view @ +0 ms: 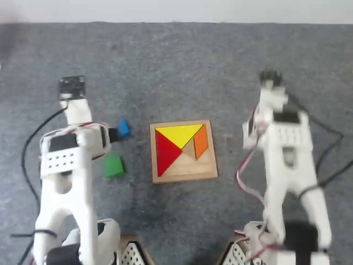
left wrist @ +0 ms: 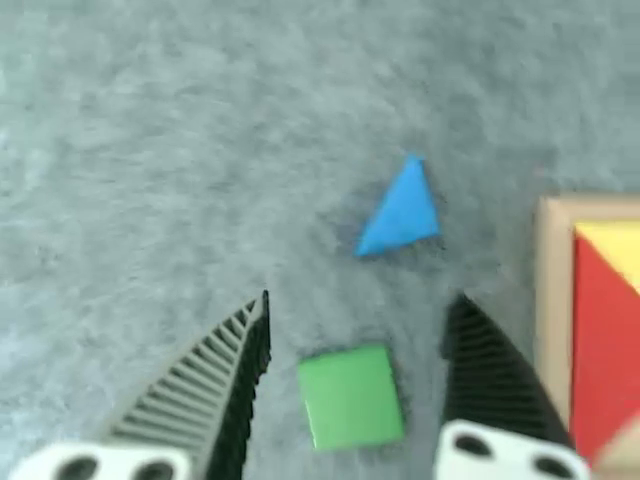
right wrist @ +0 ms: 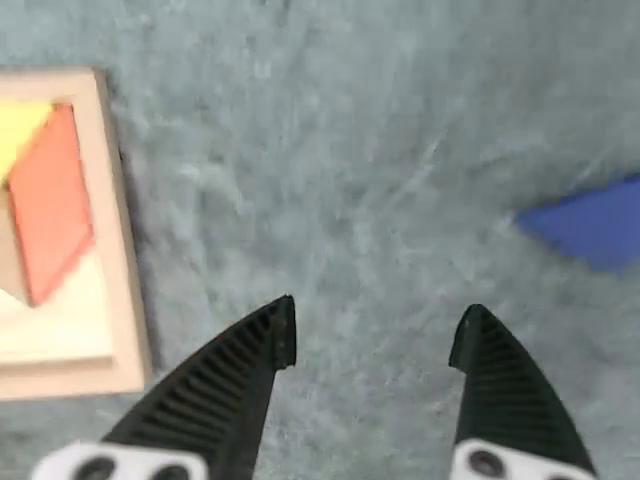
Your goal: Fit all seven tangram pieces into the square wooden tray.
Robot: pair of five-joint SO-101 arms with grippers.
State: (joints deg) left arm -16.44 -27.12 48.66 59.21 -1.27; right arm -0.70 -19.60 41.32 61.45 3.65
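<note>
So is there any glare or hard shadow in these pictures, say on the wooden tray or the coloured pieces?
High view: soft, even light, no glare on the square wooden tray. Left wrist view: the small blue triangle and the green square piece cast only faint shadows on the grey carpet. Right wrist view: a thin dark shadow lines the tray's outer edge.

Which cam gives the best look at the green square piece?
Left wrist view: the green square lies whole and close between the left gripper's open fingers. High view shows it small, between the left arm and the tray. Right wrist view faces the tray and a dark blue piece.
</note>
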